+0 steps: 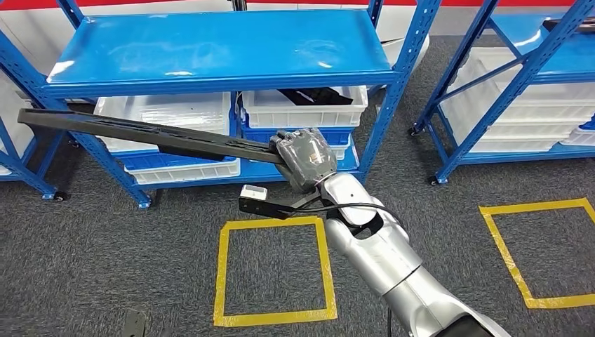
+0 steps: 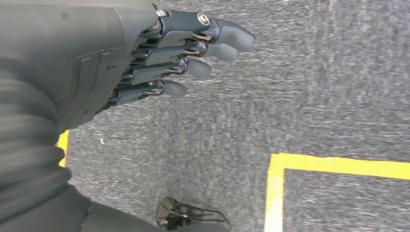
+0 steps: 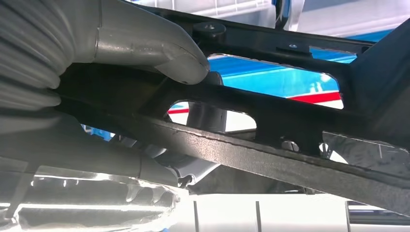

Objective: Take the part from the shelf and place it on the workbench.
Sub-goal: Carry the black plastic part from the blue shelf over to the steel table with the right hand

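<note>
Right hand (image 1: 303,159) grips the long black part (image 1: 140,131) by one end, sticking out toward 9 o'clock before the shelf (image 1: 217,49). Left hand (image 2: 145,63) hangs loose, holding nothing. I'd swing slowly; that far tip could clip the uprights.

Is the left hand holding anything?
No. The left hand hangs over grey carpet, fingers extended with nothing between them.

Silver right arm (image 1: 393,260) with black cable, grey hand covers, dark screwed fingers (image 2: 193,48).

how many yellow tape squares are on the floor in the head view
2: one yellow tape square on the carpet just left of the right arm, another further right, cut off by the picture's edge. More may lie outside the view.
</note>
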You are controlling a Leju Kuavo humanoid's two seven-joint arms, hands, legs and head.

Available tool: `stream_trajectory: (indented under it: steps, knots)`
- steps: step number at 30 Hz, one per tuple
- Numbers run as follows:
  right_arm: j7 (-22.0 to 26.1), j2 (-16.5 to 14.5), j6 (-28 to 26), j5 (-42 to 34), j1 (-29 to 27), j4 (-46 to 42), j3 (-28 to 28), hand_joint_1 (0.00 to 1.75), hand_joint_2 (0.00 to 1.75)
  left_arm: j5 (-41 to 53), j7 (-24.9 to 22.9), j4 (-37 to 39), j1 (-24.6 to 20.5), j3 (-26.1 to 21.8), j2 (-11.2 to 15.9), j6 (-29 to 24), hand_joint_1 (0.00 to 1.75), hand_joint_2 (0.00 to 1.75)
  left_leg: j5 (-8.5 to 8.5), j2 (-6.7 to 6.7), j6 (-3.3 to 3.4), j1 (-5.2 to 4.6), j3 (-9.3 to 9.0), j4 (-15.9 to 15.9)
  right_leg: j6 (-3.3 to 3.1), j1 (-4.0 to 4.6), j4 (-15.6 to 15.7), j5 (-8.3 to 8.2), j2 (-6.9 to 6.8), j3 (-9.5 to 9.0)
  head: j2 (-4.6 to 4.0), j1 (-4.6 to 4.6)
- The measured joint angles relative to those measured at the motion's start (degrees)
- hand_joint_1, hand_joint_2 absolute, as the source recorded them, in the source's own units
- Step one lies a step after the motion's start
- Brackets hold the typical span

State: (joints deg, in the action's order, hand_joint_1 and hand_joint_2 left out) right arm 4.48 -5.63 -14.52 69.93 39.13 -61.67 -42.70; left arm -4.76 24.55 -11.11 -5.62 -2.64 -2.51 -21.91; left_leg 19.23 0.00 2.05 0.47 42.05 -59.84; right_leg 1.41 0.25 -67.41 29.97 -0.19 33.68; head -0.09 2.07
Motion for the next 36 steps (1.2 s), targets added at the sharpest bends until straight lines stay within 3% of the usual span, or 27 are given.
stream_trajectory:
  steps: [2, 3, 5, 6, 7, 9, 10, 11, 12, 13, 15, 17, 18, 21, 23, 25, 26, 27, 28, 30, 32, 34, 35, 36]
  knots:
    - [0.0, -0.2, 0.1, 0.1, 0.0, -0.4, 0.1, 1.75, 1.75, 0.0, 0.1, 0.0, 0.1, -0.1, -0.3, 0.0, 0.0, 1.75, -1.68, 0.11, -0.56, 0.25, 0.75, 0.5, -1.36, 0.93, 8.6, 1.15, -0.09, -5.72, 0.0, 0.09]
    - [0.0, -0.2, 0.1, 0.1, 0.0, -0.5, 0.1, 1.75, 1.75, 0.0, 0.1, 0.0, 0.2, -0.1, -0.4, 0.0, 0.0, 1.75, -2.59, 0.2, -0.98, 0.43, 0.84, 1.2, -1.75, 1.2, 11.1, 1.44, -0.1, -6.84, 0.0, 0.08]
    - [0.0, -0.2, 0.2, 0.2, -0.1, -0.5, 0.1, 1.75, 1.75, 0.1, 0.2, 0.0, 0.3, -0.1, -0.4, 0.0, 0.0, 1.75, -4.11, 0.16, -1.75, 0.76, 0.87, 2.8, -2.22, 0.99, 12.8, -0.06, -0.05, -6.36, 0.0, -0.03]
    - [0.1, -0.1, 0.2, 0.3, -0.2, -0.5, 0.1, 1.75, 1.75, 0.1, 0.2, 0.0, 0.4, -0.1, -0.5, 0.0, 0.0, 1.75, -3.31, 0.08, -2.07, 0.79, 1.06, 2.7, -2.71, 0.6, 13.4, -0.97, -0.1, -6.18, 0.0, -0.09]
    - [0.1, -0.2, 0.2, 0.3, -0.3, -0.5, 0.1, 1.75, 1.75, 0.1, 0.2, 0.0, 0.6, -0.1, -0.5, 0.0, 0.0, 1.75, -1.34, -0.03, -2.39, 0.81, 1.4, 1.7, -3.22, 0.2, 13.9, -1.9, -0.2, -5.97, 0.0, 0.0]
    - [0.1, -0.2, 0.3, 0.5, -0.5, -0.5, 0.1, 1.75, 1.75, 0.2, 0.2, 0.0, 0.8, -0.2, -0.4, 0.0, 0.0, 1.75, 4.85, -0.09, -3.14, 1.03, 2.61, -4.5, -3.72, -0.19, 14.0, -3.45, -0.34, -4.96, 0.0, 0.18]
    - [0.1, -0.2, 0.3, 0.5, -0.6, -0.5, 0.1, 1.75, 1.75, 0.3, 0.2, 0.0, 0.8, -0.2, -0.4, 0.0, 0.0, 1.75, 7.04, -0.08, -3.57, 1.21, 3.19, -8.5, -3.61, -0.27, 13.8, -4.03, -0.39, -4.28, 0.0, 0.29]
    - [0.1, -0.1, 0.3, 0.5, -0.7, -0.5, 0.1, 1.75, 1.75, 0.3, 0.3, 0.0, 0.8, -0.2, -0.3, 0.0, 0.0, 1.75, 7.93, -0.07, -3.98, 1.42, 3.38, -11.8, -3.38, -0.4, 13.6, -4.49, -0.42, -3.54, 0.0, 0.31]
    - [0.1, 0.0, 0.3, 0.5, -0.9, -0.5, 0.1, 1.75, 1.75, 0.4, 0.3, 0.0, 0.8, -0.2, -0.3, 0.0, 0.0, 1.75, 7.53, -0.03, -4.35, 1.64, 2.68, -13.4, -3.12, -0.6, 13.2, -4.84, -0.45, -2.75, 0.0, 0.38]
    - [0.1, 0.1, 0.3, 0.6, -1.0, -0.5, 0.1, 1.75, 1.75, 0.5, 0.4, 0.0, 0.8, -0.2, -0.2, 0.0, 0.0, 1.75, 6.46, 0.01, -4.71, 1.89, 1.04, -12.9, -2.88, -0.86, 12.6, -5.05, -0.47, -1.99, 0.0, 0.39]
    - [0.2, 0.3, 0.3, 0.6, -1.1, -0.5, 0.2, 1.75, 1.75, 0.6, 0.4, 0.0, 0.7, -0.1, -0.2, 0.0, 0.0, 1.75, 5.53, -0.05, -5.47, 2.21, -4.28, -6.8, -2.55, -1.23, 11.1, -5.24, -0.48, -0.37, 0.0, 0.52]
    - [0.2, 0.3, 0.3, 0.6, -1.1, -0.5, 0.4, 1.75, 1.75, 0.7, 0.4, 0.0, 0.5, -0.1, -0.2, -0.1, 0.0, 1.75, 6.7, -0.4, -5.39, 2.07, -7.49, -1.8, -1.94, -1.06, 9.9, -5.48, -0.4, 0.93, 0.0, 0.62]
    - [0.3, 0.4, 0.3, 0.6, -1.1, -0.5, 0.5, 1.75, 1.75, 0.8, 0.4, 0.0, 0.5, -0.1, -0.2, -0.1, 0.0, 1.75, 7.21, -0.56, -5.0, 1.81, -7.72, -1.2, -1.44, -0.86, 9.6, -5.76, -0.35, 1.34, 0.0, 0.67]
    - [0.3, 0.8, 0.3, 0.6, -1.1, -0.5, 0.6, 1.75, 1.75, 0.9, 0.4, 0.0, 0.3, -0.1, -0.2, 0.0, 0.0, 1.75, 5.92, -0.37, -2.72, 1.49, -6.81, -0.5, -0.04, -0.7, 9.2, -5.89, -0.16, 2.33, 0.0, 0.54]
    - [0.4, 1.1, 0.3, 0.5, -1.1, -0.5, 0.8, 1.75, 1.75, 1.0, 0.4, 0.0, 0.2, -0.1, -0.2, 0.0, 0.0, 1.75, 4.44, -0.16, -0.96, 1.45, -5.65, 0.2, -0.41, -0.76, 5.4, -2.43, -0.01, 4.24, 0.0, 0.3]
    - [0.5, 1.3, 0.3, 0.5, -1.1, -0.5, 0.9, 1.75, 1.75, 1.0, 0.3, 0.0, 0.0, -0.1, -0.2, 0.0, 0.0, 1.75, 2.97, -0.12, -0.23, 1.26, -3.93, 0.3, -1.01, -0.85, -2.1, 2.44, 0.06, 6.41, 0.0, 0.1]
    - [0.5, 1.4, 0.3, 0.5, -1.1, -0.5, 0.9, 1.75, 1.75, 1.0, 0.3, 0.0, 0.0, -0.1, -0.2, 0.0, 0.0, 1.75, 2.23, -0.12, -0.21, 1.18, -3.01, 0.3, -0.9, -0.85, -5.6, 3.78, 0.06, 6.97, 0.0, 0.07]
    - [0.5, 1.5, 0.3, 0.5, -1.1, -0.5, 1.0, 1.75, 1.75, 1.1, 0.3, 0.0, 0.0, -0.1, -0.2, 0.0, 0.0, 1.75, 1.49, -0.11, -0.23, 1.1, -2.1, 0.3, -0.53, -0.84, -7.6, 3.87, 0.06, 6.82, 0.0, 0.07]
    - [0.5, 1.6, 0.3, 0.5, -1.1, -0.5, 1.0, 1.75, 1.75, 1.1, 0.3, 0.0, 0.0, -0.1, -0.2, 0.0, 0.0, 1.75, 0.7, -0.11, -0.31, 1.04, -1.15, 0.3, -0.02, -0.82, -7.8, 2.93, 0.06, 5.8, 0.0, 0.07]
    - [0.5, 1.7, 0.3, 0.5, -0.9, -0.5, 1.0, 1.75, 1.75, 1.1, 0.2, 0.0, -0.1, -0.1, -0.2, 0.0, 0.0, 1.75, -1.0, -0.14, -0.64, 0.97, 0.72, 0.2, 0.41, -0.77, -2.7, 0.68, 0.07, 0.81, 0.0, 0.07]
    - [0.5, 1.6, 0.3, 0.4, -0.6, -0.6, 1.0, 1.75, 1.75, 1.1, 0.1, 0.0, -0.2, -0.1, -0.3, 0.0, 0.0, 1.75, -2.76, -0.2, -1.3, 0.92, 2.0, 0.5, -0.34, -0.33, 6.2, 1.54, 0.05, -5.21, 0.0, 0.24]
    - [0.6, 1.5, 0.2, 0.4, -0.4, -0.7, 1.1, 1.75, 1.75, 1.2, 0.0, -0.1, -0.2, -0.1, -0.3, -0.1, 0.0, 1.75, -4.72, -0.16, -2.17, 1.09, 2.04, 1.9, -1.19, 0.25, 11.2, 2.4, 0.13, -7.12, 0.0, 0.21]
    - [0.7, 1.6, 0.2, 0.3, -0.4, -0.7, 1.1, 1.75, 1.75, 1.2, 0.0, -0.1, -0.1, -0.1, -0.3, -0.1, 0.0, 1.75, -5.7, -0.17, -2.62, 1.27, 1.79, 3.1, -1.56, 0.08, 11.5, 1.52, 0.14, -6.55, 0.0, 0.26]
    - [0.7, 1.6, 0.2, 0.3, -0.5, -0.6, 1.1, 1.75, 1.75, 1.2, 0.0, 0.0, 0.0, -0.1, -0.3, -0.1, 0.0, 1.75, -5.62, -0.16, -2.96, 1.41, 1.77, 3.6, -1.99, -0.19, 12.1, 0.53, 0.11, -6.45, 0.0, 0.1]
